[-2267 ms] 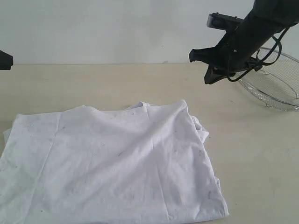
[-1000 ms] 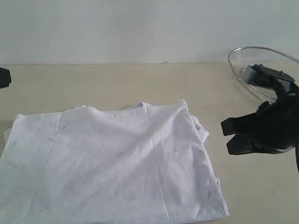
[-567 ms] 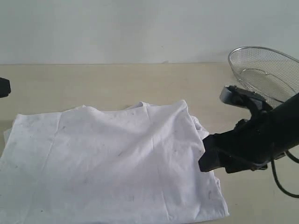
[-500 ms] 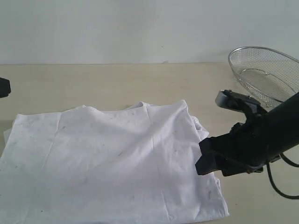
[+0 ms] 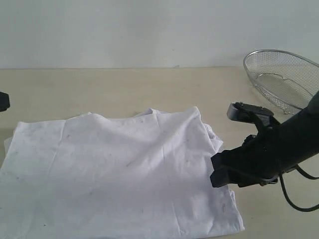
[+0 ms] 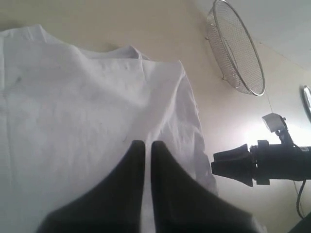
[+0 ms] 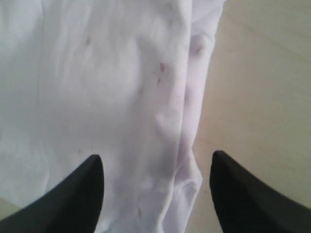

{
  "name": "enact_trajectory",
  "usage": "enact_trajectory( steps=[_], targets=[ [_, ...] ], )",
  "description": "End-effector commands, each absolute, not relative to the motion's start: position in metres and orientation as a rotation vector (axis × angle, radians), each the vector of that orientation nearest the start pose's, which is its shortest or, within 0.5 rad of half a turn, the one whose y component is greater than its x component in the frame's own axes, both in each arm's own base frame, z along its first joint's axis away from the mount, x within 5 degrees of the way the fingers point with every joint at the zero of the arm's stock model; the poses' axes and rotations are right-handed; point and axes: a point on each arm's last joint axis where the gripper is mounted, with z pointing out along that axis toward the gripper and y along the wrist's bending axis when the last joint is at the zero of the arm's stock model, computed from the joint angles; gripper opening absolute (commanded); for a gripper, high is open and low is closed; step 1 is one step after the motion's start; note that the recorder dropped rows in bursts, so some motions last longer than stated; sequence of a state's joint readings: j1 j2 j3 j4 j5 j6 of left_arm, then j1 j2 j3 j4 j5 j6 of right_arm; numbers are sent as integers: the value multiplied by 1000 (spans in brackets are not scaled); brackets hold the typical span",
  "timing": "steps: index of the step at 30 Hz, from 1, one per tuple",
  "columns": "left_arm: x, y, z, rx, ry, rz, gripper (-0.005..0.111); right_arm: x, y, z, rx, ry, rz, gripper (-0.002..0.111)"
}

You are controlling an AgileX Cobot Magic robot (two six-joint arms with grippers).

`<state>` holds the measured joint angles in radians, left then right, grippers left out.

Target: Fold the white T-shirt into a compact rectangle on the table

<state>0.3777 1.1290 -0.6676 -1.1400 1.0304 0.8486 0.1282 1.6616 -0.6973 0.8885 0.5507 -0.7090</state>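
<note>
Jaws spread, the right end effector point(image 5: 218, 172) is straddling the bunched edge of the white T-shirt point(image 5: 124, 169) beneath it, likely readying a fold; the left end effector point(image 6: 145, 145) is hanging pressed together.

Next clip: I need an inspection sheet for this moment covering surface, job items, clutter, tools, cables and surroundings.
Surface: table, pale beige, flat.
Job's things: T-shirt, white, lying flat in a rough rectangle, with its right edge bunched in layers.
Clutter: mesh basket at the far right, apart from the T-shirt.
Tools: right tool is open, with its jaws straddling the T-shirt's right edge; left tool is shut, holding nothing.
Cables: black cable loops below the right arm.
Surroundings: plain pale wall behind the table.
</note>
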Motion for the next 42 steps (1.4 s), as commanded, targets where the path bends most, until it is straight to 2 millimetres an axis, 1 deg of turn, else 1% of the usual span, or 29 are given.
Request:
enact_trajectory(
  steps=[1,3,5,6,7,8,9,11,15,18,20,21,23,26,27,29,31,33,35,37,39,41,42],
  targets=[
    [199,3,276,-70,2267,-907,7,261,73,138,-154,2814,671,57],
    [199,3,276,-72,2266,-906,14,261,73,138,-157,2819,678,57],
    [200,3,276,-74,2265,-902,24,260,73,138,-164,2824,696,57],
    [200,4,275,-77,2267,-889,36,259,70,138,-161,2830,714,57],
    [200,4,275,-81,2267,-885,41,260,68,138,-146,2832,717,57],
    [200,4,275,-89,2270,-883,49,261,63,138,-115,2830,727,57],
    [200,5,274,-89,2272,-881,51,261,62,139,-104,2827,731,57],
    [203,7,271,-95,2291,-861,52,260,61,139,-113,2830,742,57],
    [210,13,255,-148,2376,-834,54,260,62,139,-138,2824,744,57],
    [214,16,249,-173,2390,-826,54,261,62,140,-142,2817,753,57],
    [215,17,247,-178,2400,-830,54,263,55,143,-124,2786,815,57],
    [215,17,246,-179,2402,-832,54,267,49,148,-84,2758,879,57],
    [216,17,245,-183,2407,-836,54,271,33,157,-78,2706,981,57],
    [217,18,245,-190,2403,-827,54,273,19,161,-16,2645,1057,57],
    [217,18,245,-192,2403,-827,54,273,16,160,-13,2626,1100,57],
    [217,18,245,-194,2402,-825,54,275,13,158,-13,2553,1243,57],
    [217,18,245,-199,2401,-828,54,278,13,149,0,2526,1335,57],
    [217,18,245,-199,2401,-828,54,279,11,135,26,2553,1351,57],
    [217,18,245,-201,2400,-830,54,279,11,128,30,2563,1378,57],
    [217,18,245,-203,2398,-831,54,282,10,129,5,2553,1357,57],
    [218,18,245,-206,2396,-824,54,285,8,132,-55,2560,1315,57],
    [218,19,245,-209,2395,-819,54,285,3,132,-114,2601,1274,57],
    [218,19,245,-209,2395,-819,54,284,2,130,-105,2643,1252,57]
  ],
)
